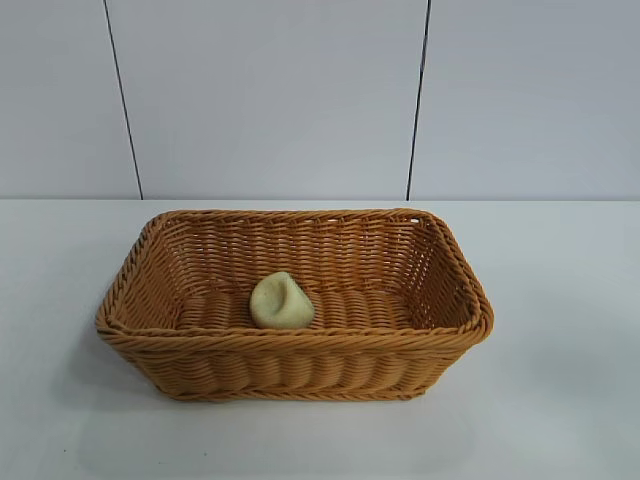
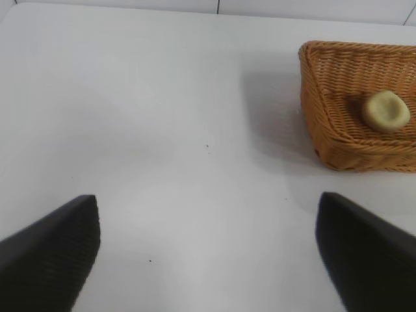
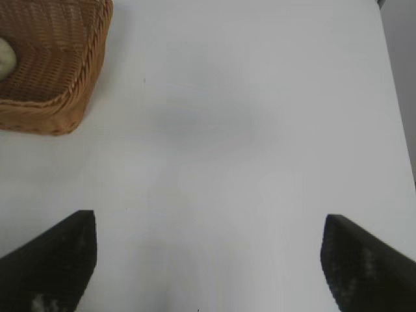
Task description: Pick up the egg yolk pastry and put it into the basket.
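Lying on the floor of the basket (image 1: 300,370), the egg yolk pastry (image 1: 281,302) shows its dent. Only the wrist views show the claws: left claw (image 2: 208,250) and right claw (image 3: 208,260), both spread wide over the bare table (image 2: 162,130), holding nothing.

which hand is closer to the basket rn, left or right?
Hard to call; about even. Left hand is open over bare table off one end of the basket. Right hand is open off the other end, also apart. The pastry lies inside.
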Robot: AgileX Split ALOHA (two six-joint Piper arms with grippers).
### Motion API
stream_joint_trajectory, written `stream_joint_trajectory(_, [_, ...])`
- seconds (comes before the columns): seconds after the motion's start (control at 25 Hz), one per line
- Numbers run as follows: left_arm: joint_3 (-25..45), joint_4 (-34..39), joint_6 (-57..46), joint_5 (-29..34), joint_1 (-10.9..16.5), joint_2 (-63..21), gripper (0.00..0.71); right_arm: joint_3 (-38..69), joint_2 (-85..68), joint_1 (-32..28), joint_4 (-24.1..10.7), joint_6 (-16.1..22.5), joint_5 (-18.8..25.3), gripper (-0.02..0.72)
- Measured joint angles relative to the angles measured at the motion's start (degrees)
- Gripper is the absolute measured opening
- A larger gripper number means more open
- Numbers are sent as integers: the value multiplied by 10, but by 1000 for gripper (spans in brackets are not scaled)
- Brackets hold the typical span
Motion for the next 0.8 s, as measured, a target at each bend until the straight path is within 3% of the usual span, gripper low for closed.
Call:
stream_joint_trajectory(0.44, [0,0,0,0,0,0,695,0,-38,43,7,0,2,642])
stream_joint_trajectory(0.8, [0,0,0,0,0,0,695,0,-38,33,7,0,2,642])
